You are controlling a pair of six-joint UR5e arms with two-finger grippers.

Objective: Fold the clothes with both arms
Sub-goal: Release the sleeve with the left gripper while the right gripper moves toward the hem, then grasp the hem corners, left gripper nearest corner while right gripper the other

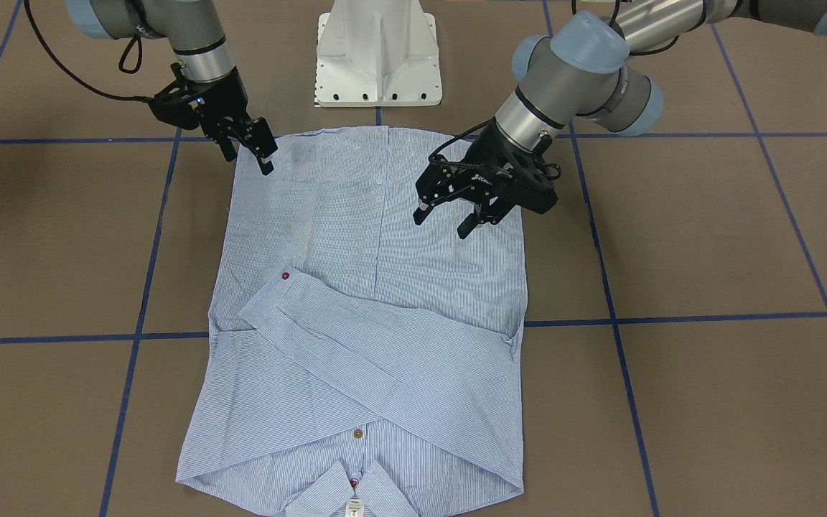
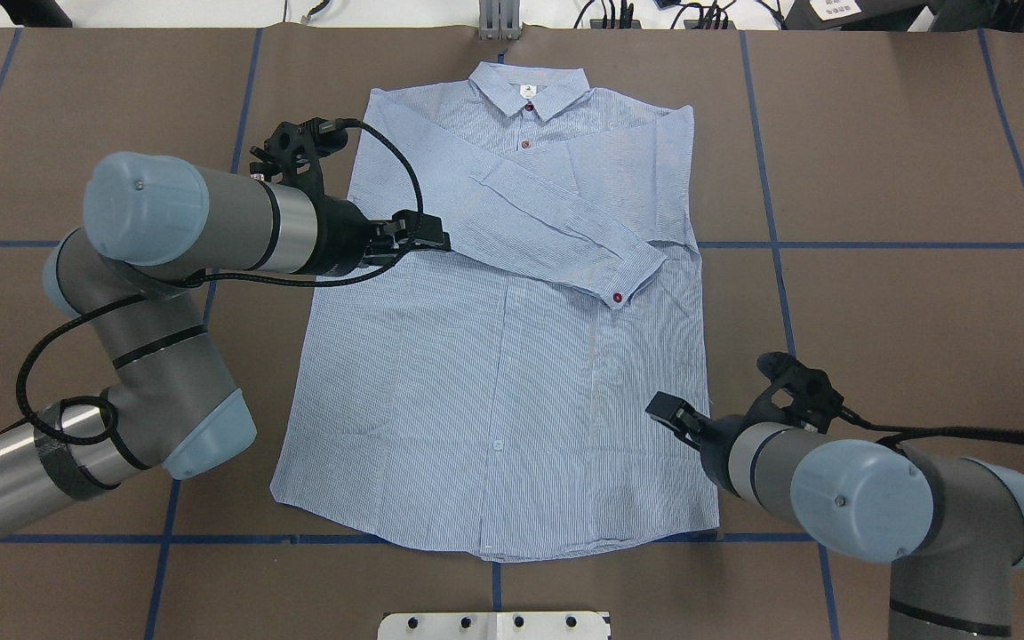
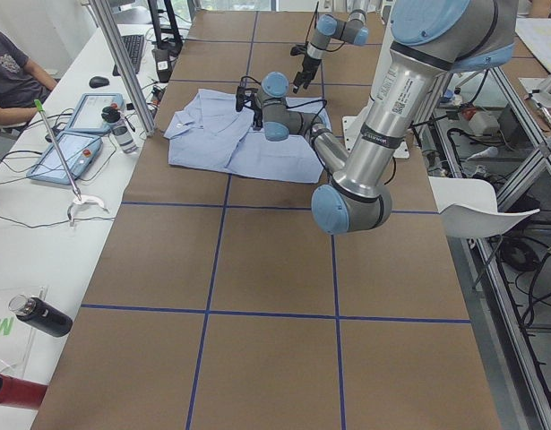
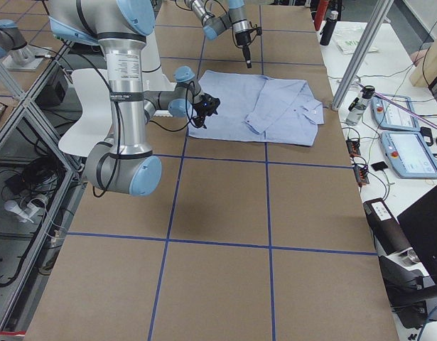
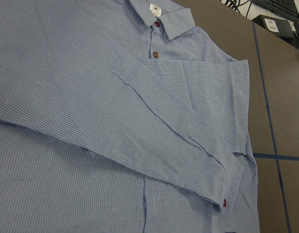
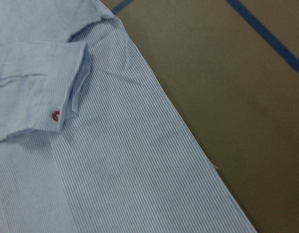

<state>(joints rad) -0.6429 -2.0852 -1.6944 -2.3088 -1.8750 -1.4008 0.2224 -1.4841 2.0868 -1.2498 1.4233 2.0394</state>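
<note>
Nearest the robot, the right gripper (image 1: 248,159) hangs with jaws parted and empty above the side edge, close to the hem, of the light blue, finely striped button-up shirt (image 2: 494,382). The shirt lies flat on the brown, blue-taped table (image 2: 903,311) — probably ready for a bottom fold. Farther out, the left gripper (image 1: 442,222), equally agape, hovers short of the folded-over sleeve (image 5: 154,121). Only the front-facing view shows both jaw gaps.

One shirt (image 2: 494,356). Two arms: left arm (image 2: 201,222) and right arm (image 2: 859,498). Two grippers: left gripper (image 1: 442,224) and right gripper (image 1: 248,161). One base (image 1: 377,57). On the shirt, two red buttons, a collar button (image 5: 157,23) and a cuff button (image 5: 225,202); one brown button (image 5: 155,54); one label (image 5: 153,7); one pale button (image 2: 497,444), though the placket may carry more, too faint to count.
</note>
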